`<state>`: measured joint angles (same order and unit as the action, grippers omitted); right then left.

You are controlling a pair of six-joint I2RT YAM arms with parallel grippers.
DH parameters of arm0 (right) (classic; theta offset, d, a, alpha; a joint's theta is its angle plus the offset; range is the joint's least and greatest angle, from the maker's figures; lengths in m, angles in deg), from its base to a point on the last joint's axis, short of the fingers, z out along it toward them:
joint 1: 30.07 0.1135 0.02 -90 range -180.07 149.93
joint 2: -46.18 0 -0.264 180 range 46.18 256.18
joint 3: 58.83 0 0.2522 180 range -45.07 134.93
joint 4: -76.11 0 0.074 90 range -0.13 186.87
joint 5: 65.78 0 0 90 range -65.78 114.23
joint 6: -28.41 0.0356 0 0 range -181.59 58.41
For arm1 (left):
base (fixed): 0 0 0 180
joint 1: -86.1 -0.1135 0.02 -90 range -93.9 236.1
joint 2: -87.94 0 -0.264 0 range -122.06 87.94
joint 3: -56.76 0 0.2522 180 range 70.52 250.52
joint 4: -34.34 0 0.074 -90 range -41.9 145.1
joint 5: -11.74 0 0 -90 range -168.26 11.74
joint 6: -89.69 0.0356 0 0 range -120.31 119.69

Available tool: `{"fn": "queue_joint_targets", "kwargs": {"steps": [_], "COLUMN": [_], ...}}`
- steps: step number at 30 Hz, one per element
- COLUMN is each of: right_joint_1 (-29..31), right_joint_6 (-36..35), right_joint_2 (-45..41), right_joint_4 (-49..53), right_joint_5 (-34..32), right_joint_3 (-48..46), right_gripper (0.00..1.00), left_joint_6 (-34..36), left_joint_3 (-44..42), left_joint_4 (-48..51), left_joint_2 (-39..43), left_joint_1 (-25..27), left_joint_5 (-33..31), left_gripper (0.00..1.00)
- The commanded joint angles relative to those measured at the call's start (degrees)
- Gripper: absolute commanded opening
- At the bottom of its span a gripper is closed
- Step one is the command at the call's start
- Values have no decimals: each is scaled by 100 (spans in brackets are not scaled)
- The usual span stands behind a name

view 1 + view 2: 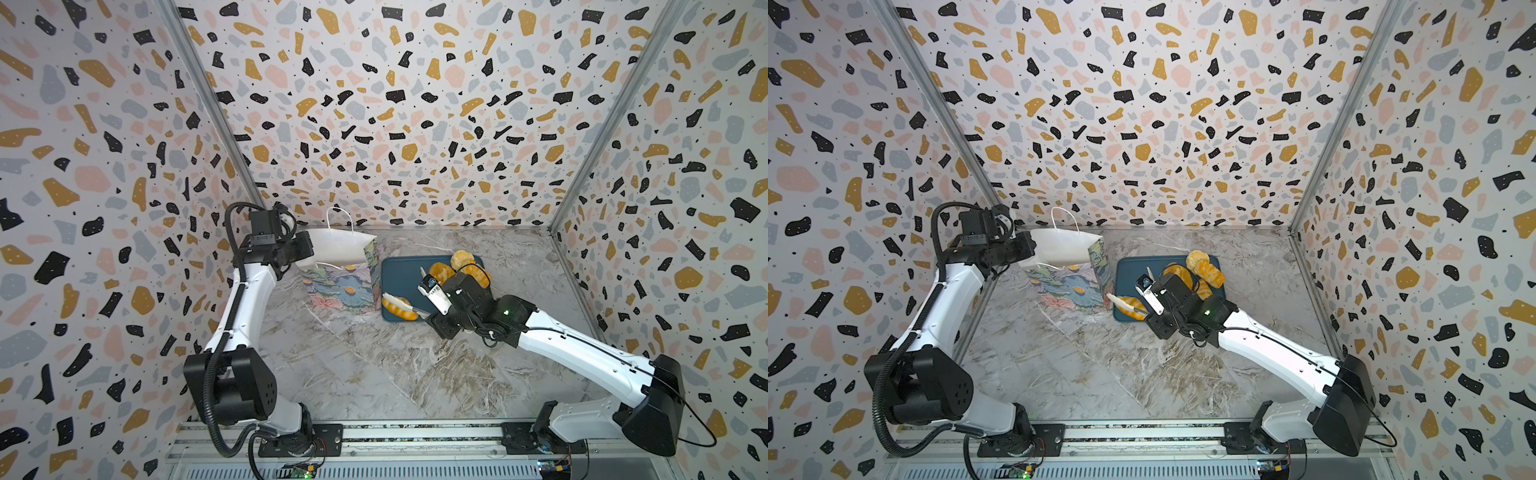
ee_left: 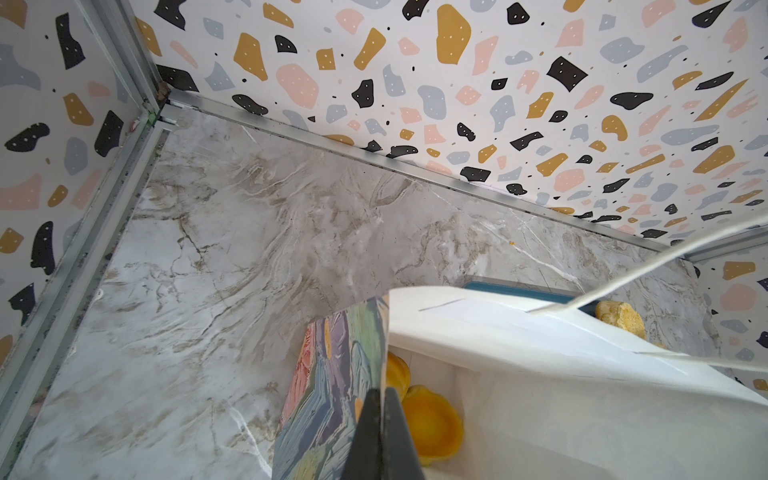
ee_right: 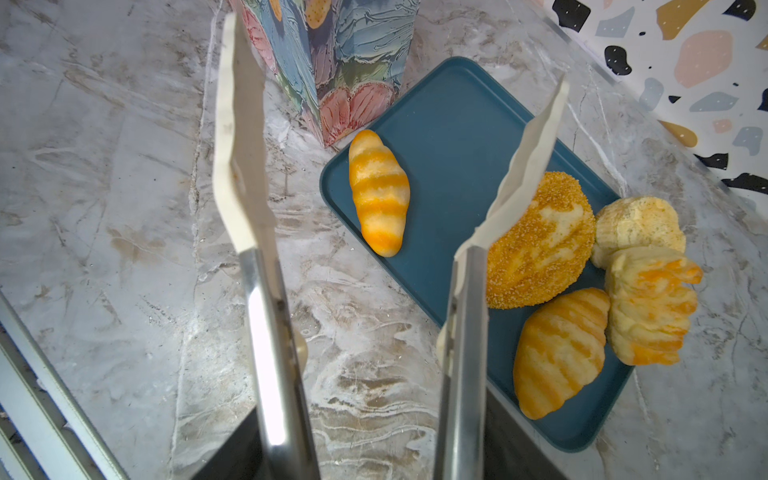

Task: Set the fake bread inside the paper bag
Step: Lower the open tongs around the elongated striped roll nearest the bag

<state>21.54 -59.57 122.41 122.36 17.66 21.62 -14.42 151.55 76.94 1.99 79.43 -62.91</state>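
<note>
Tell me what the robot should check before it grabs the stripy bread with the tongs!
1. Left claw pinching the paper bag rim: ok.
2. Bag upright, mouth open: ok.
3. Right claw gripping the tongs: ok.
4. Tongs spread open: ok.
5. Striped roll alone on the tray, apart from the other breads: ok.
6. Tong tips low enough around the roll: cannot tell.

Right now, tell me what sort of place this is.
Probably a robot test cell, not a kitchen: terrazzo-print panels wall in a marble-look tabletop, two arms stand on a front rail, and toy breads sit on a blue tray.
</note>
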Motion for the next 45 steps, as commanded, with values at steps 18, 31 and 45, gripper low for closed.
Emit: {"fn": "queue_joint_targets", "kwargs": {"steps": [18,31,45], "right_joint_1": [-212,-450,-609], "right_joint_6": [-48,-139,-174], "right_joint_2": [549,786,1080], "right_joint_4": [-66,-340,-637], "right_joint_5": [108,243,432], "right_joint_3": [-86,-244,-351], "right_gripper": [65,65,65], "left_joint_6": [44,22,-3], "left_joint_3": [-79,-83,-121], "left_joint_4": [-38,-45,-72], "left_joint_2": [66,50,61], "left_joint_1": [11,9,9], "left_joint_5": [72,86,131], "left_gripper": [0,0,0]}}
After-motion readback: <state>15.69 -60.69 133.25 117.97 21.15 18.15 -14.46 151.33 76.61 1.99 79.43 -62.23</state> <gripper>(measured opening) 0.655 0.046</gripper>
